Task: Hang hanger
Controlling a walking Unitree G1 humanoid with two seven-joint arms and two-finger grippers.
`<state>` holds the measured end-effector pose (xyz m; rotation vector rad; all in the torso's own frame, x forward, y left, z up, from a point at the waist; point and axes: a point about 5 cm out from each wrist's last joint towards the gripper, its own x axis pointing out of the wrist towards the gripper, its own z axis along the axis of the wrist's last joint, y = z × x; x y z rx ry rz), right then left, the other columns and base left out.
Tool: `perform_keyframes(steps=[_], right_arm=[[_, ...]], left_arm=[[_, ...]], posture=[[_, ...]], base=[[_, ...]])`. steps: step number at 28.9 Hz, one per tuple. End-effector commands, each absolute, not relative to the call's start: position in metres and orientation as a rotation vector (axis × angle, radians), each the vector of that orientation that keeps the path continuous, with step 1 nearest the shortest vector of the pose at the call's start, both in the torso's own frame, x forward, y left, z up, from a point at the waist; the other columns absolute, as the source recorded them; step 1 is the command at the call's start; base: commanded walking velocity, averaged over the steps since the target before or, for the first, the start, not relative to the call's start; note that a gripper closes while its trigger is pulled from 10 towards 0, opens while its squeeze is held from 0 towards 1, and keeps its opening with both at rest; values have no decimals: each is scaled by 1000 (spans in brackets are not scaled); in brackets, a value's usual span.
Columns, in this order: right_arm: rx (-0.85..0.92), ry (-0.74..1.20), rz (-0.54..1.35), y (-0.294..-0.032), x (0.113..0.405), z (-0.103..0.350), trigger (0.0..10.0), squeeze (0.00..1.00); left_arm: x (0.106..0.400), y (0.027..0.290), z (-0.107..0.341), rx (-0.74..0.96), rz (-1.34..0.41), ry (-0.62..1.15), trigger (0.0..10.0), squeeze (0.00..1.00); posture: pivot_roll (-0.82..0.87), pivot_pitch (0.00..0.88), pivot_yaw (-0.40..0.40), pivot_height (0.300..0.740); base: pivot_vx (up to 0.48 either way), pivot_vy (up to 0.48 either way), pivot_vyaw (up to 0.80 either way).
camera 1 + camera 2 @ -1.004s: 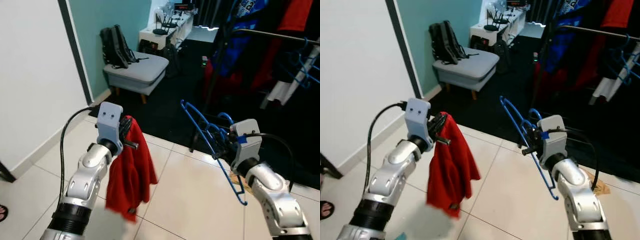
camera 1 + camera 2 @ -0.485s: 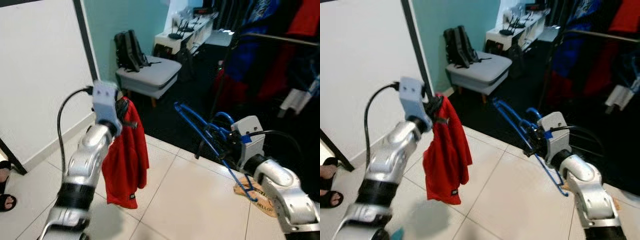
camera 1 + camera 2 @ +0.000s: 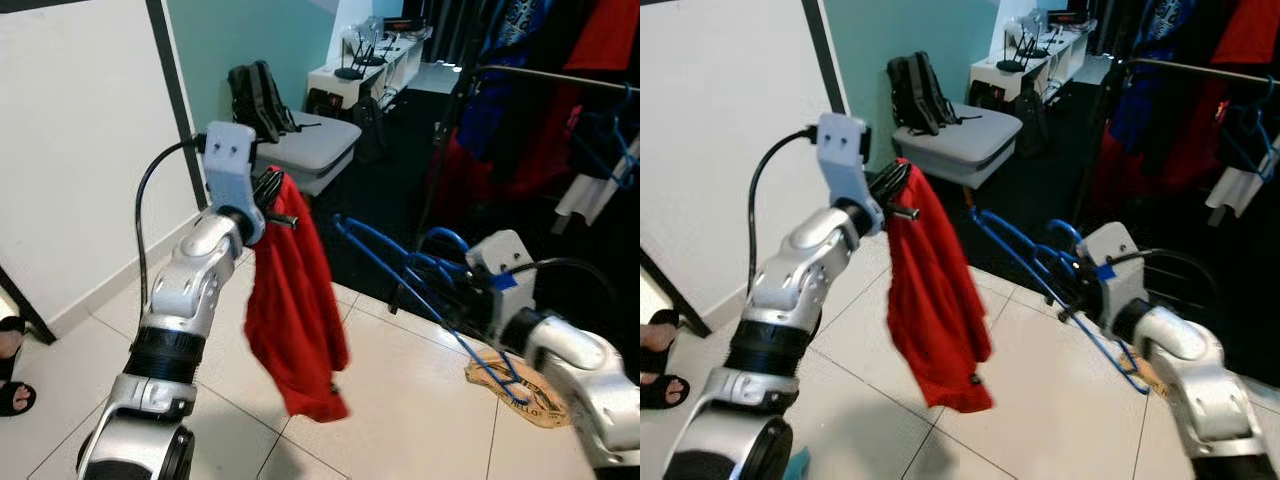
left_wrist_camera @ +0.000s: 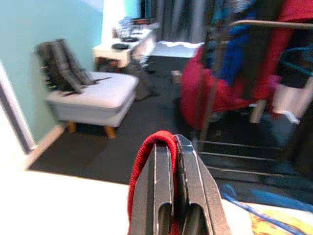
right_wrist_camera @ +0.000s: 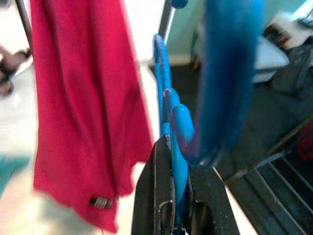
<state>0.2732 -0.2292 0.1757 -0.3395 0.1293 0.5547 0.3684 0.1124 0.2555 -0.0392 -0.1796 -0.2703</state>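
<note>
Right end effector (image 3: 1072, 297) grips blue hanger (image 3: 1035, 268); left (image 3: 898, 192) clamps red garment (image 3: 935, 300).

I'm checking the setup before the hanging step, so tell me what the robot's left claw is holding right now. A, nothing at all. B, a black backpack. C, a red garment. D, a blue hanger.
C: the left claw is shut on the top edge of the red garment, which hangs down from it above the tiled floor, while the blue hanger is in the right claw.
</note>
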Motion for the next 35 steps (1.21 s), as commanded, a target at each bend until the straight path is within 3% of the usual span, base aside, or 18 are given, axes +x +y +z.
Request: perform_keyframes(steps=[1, 8, 14, 17, 20, 23, 29, 35], right_arm=[[-336, 130, 566, -237, 269, 182, 10000, 0], [-322, 150, 609, -248, 261, 192, 10000, 0], [-252, 177, 818, -234, 239, 197, 10000, 0], [-252, 177, 818, -234, 239, 197, 10000, 0], [-139, 155, 1047, -196, 222, 201, 10000, 0], [-114, 144, 1118, -174, 219, 200, 10000, 0], [-131, 129, 1077, -154, 231, 195, 10000, 0], [-141, 93, 848, -143, 263, 196, 10000, 0]], left_arm=[[370, 114, 266, -26, -220, -186, 10000, 0], [374, 118, 263, -38, -106, -76, 10000, 0], [374, 108, 252, -109, -77, 41, 10000, 0], [374, 108, 252, -109, -77, 41, 10000, 0], [370, 92, 263, -157, -145, 14, 10000, 0], [369, 89, 272, -173, -160, -17, 10000, 0], [367, 92, 284, -184, -151, -50, 10000, 0], [366, 101, 292, -195, -85, -57, 10000, 0]], posture=[[-40, 9, -3, 740], [-37, 20, 0, 740], [-37, 32, 9, 740], [-37, 32, 9, 740], [-33, 34, 15, 740], [-28, 34, 14, 740], [-24, 33, 11, 740], [-20, 31, 9, 740]], base=[[0, 0, 0], [0, 0, 0], [0, 0, 0], [0, 0, 0], [0, 0, 0], [0, 0, 0], [0, 0, 0], [0, 0, 0]])
